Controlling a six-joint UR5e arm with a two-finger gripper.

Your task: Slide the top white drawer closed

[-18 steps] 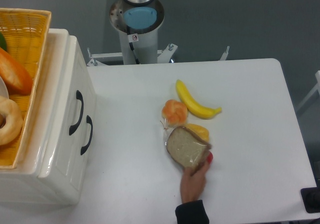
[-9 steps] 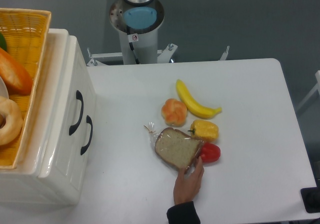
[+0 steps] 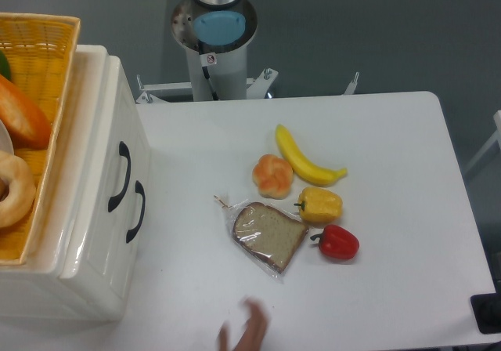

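Top white drawer, glossy cream plastic box with a curved black handle: sits at the counter's left edge, under a woven yellow basket of bread. Its front looks nearly flush with the second white drawer below, which carries its own black handle; whether any gap remains I cannot tell from this angle.

Change: a person's hand, a second ago on the bagged slice of brown bread, has pulled back to the near edge, blurred. Bread now lies further left; a red bell pepper is uncovered beside the yellow bell pepper, orange roll and yellow banana.

Meaning: scene reset, drawer untouched. Only the grey arm base shows; jaws out of view, state unknown. Closing push likely not begun.
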